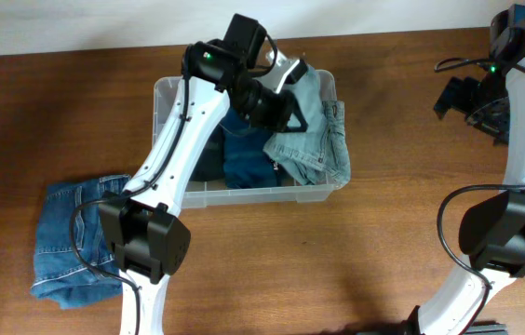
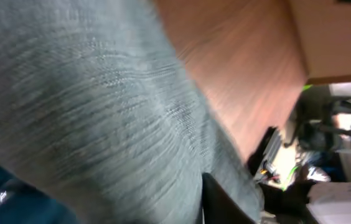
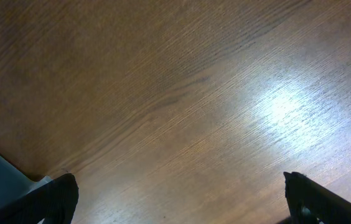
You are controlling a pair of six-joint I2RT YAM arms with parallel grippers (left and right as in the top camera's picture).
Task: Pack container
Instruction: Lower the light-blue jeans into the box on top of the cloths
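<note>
The big brown table [image 1: 402, 214] holds everything. The container [image 1: 164, 104] sits in the middle of it, closer to the far edge than the near one. Its open top faces up. Its long side runs left to right, along the far edge.

The left arm [image 1: 174, 149] reaches over it. Light blue jeans [image 1: 316, 140] lie bunched at the right end of the container and hang a little over its rim. Darker jeans [image 1: 244, 156] lie inside next to them. One more folded pair [image 1: 65, 233] lies outside, by the table's left edge.

The left gripper [image 1: 281, 116] is down on the light blue jeans. I cannot tell if it is pinching the cloth or not. The right gripper [image 3: 185, 199] is wide apart over bare wood near the far right corner, holding nothing.

I think the step now is putting the light blue jeans in. Next they need letting go and tucking down, and then the folded pair needs fetching.
</note>
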